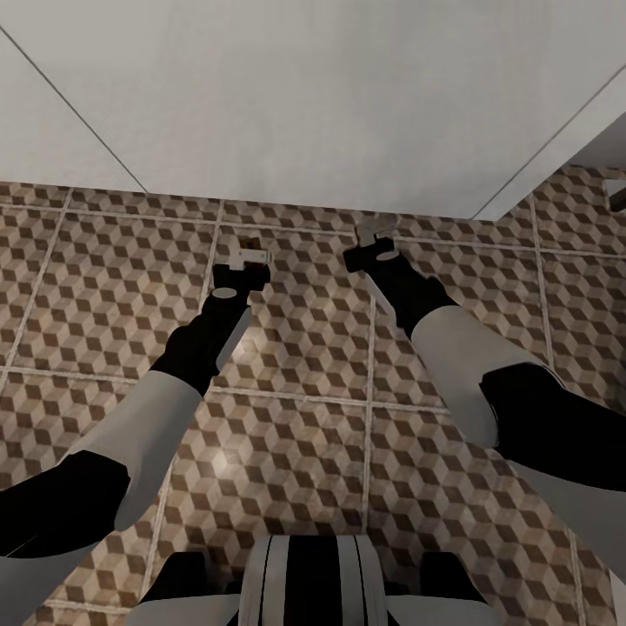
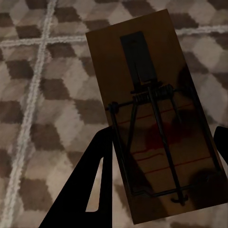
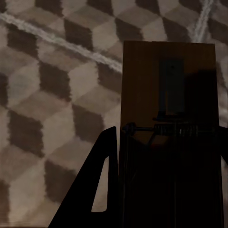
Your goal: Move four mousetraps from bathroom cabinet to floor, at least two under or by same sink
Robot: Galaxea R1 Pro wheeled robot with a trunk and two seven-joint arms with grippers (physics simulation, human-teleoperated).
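Two mousetraps (image 2: 152,123) above cube-patterned floor (image 1: 287,435)

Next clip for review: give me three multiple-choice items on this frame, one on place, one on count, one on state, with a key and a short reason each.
1. What lies below both grippers?
A. a wooden counter
B. the bathroom floor of cube-pattern tiles
C. a bathtub

2. How many mousetraps show in the wrist views?
A. one
B. two
C. four

3. What state is the left gripper in?
A. shut on a mousetrap
B. open, with nothing between its jaws
C. folded against the trunk

Key:
1 B, patterned tiles with pale grout spread under both arms.
2 B, the left mousetrap and the right mousetrap, one between each gripper's jaws.
3 A, its jaws flank the trap, as do those of the right gripper.
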